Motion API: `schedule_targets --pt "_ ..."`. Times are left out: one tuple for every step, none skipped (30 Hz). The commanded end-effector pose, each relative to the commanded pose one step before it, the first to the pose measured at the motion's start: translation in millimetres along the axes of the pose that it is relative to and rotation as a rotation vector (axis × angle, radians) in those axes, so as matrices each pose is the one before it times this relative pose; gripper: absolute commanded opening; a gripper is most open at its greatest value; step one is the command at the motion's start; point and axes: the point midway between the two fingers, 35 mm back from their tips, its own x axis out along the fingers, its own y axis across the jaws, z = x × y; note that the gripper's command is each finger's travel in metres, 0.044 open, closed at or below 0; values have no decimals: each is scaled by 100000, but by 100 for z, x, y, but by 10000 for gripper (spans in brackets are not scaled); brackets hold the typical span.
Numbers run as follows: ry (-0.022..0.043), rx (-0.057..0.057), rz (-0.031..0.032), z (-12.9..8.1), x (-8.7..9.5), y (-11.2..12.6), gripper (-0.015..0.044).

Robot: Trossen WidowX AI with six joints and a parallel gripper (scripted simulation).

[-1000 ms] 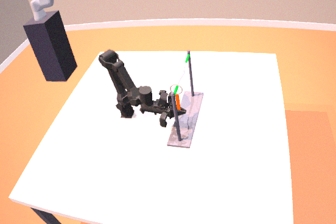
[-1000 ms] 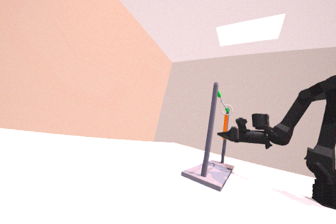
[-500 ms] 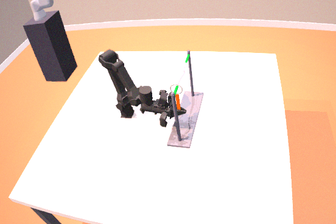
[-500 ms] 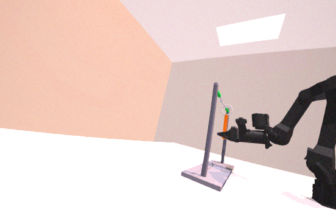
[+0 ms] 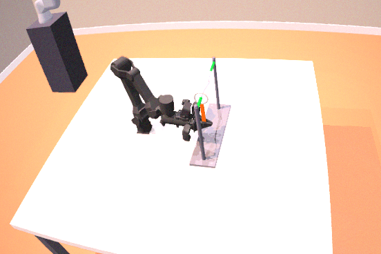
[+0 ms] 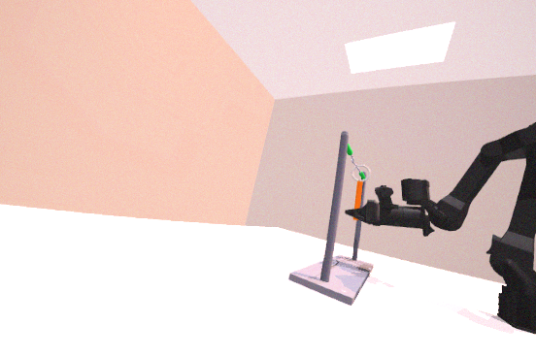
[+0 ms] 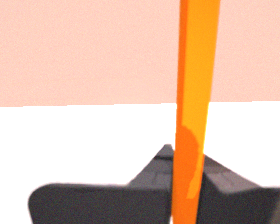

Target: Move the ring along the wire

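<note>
A dark box (image 5: 56,52) stands off the table's far left corner, on the orange floor. On the white table (image 5: 269,161) the arm (image 5: 138,87) reaches right from its base and bends low toward the wire stand. The gripper (image 5: 206,124) is clamped on the lower part of the orange handle (image 5: 203,113), one finger (image 7: 141,182) on each side. The handle stands nearly upright. At its top, the ring (image 5: 201,99) circles the green part (image 5: 199,103) by the near post (image 5: 199,132). The grey plate (image 5: 222,130) carries both posts. The far post (image 5: 216,83) rises right of the ring, with its own green part (image 5: 212,65) near the top. The thin wire (image 5: 207,83) runs between the two green parts.
</note>
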Motion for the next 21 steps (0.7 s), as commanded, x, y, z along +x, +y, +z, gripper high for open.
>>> schedule_targets --pt "95 595 -240 -39 -91 502 -150" --pt "8 84 -54 1 0 108 -150" --pt "8 94 -61 1 0 110 -150" --pt "8 97 -63 1 0 111 -150" --pt "8 98 -63 1 0 110 -150" --pt "7 120 -77 1 0 112 -150" --pt "7 177 -116 1 0 119 -150" --pt "8 200 -130 0 0 124 -150" --pt "8 206 -134 0 0 124 -150" --pt "8 206 -134 0 0 123 -150" --pt "7 254 -165 0 0 128 -150" --pt "4 223 -145 0 0 88 -150" --pt "5 283 -186 0 0 107 -150" --pt "7 352 -231 -1 0 130 -150" --pt "8 403 -264 -1 -1 148 -150" --pt "215 383 -246 -3 -26 131 -150" --pt "465 298 -180 -2 -55 87 -150" --pt "576 303 -179 -1 -67 82 -150" --pt "775 375 -219 -1 -89 98 -150" --pt "837 386 -226 -3 -96 99 -150" --pt "968 436 -254 -3 -111 111 -150"
